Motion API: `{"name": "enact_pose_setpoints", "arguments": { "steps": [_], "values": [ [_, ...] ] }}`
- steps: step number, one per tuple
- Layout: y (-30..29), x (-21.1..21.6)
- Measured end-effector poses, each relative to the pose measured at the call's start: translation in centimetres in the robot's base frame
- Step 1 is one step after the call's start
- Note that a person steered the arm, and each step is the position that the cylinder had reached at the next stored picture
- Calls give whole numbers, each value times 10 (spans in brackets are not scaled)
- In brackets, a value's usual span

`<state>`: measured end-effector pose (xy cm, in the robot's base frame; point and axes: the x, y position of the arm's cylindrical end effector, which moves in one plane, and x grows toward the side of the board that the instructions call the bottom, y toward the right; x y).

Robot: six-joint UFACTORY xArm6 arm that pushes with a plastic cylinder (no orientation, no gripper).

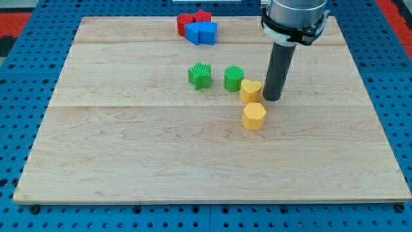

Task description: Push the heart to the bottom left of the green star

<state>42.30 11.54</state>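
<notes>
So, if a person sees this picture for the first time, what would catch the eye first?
Probably the thick dark rod coming down from the view's top right, with my tip resting just right of the yellow heart. Next, the tight group at mid-board: green star, green cylinder, the heart touching it, and a yellow hexagon below. A red and blue cluster sits at the top edge.

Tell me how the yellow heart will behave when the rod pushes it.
The yellow heart sits low and flat, so it will likely slide, not tip. My tip is at its right; the lobed outline may make it rotate. The green cylinder, touching its left, would probably get shoved along.
</notes>
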Motion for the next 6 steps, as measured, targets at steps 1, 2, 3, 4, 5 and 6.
{"name": "enact_pose_setpoints", "arguments": {
  "steps": [1,2,3,4,5,6],
  "values": [
    [-15,-6],
    [-73,-12],
    [-115,-6],
    [-90,49],
    [-116,66],
    [-68,99]
  ]
}}
